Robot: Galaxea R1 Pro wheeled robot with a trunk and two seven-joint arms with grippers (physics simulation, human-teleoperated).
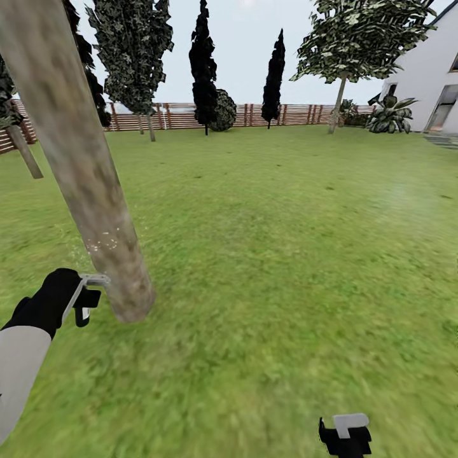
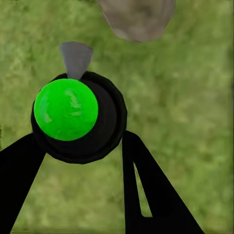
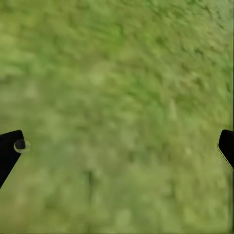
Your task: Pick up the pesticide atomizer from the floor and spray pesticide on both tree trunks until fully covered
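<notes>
Holding small dark bottle with bright green round top in left gripper, black fingers clamped on both sides, grey nozzle aimed at thick pale grey-brown mottled trunk just beside it. Trunk leans, long axis running up and away; base right at nozzle, left arm clearly nearer. Few fine white specks low on bark, upper trunk looks bare, so guess aim must go higher. Nothing between. Second leafy tree far right by slat fence. Right gripper low over green lawn, spread wide, empty.

No readable text, no labels or numbers on trunk, fence (perhaps too blurred), house wall
</notes>
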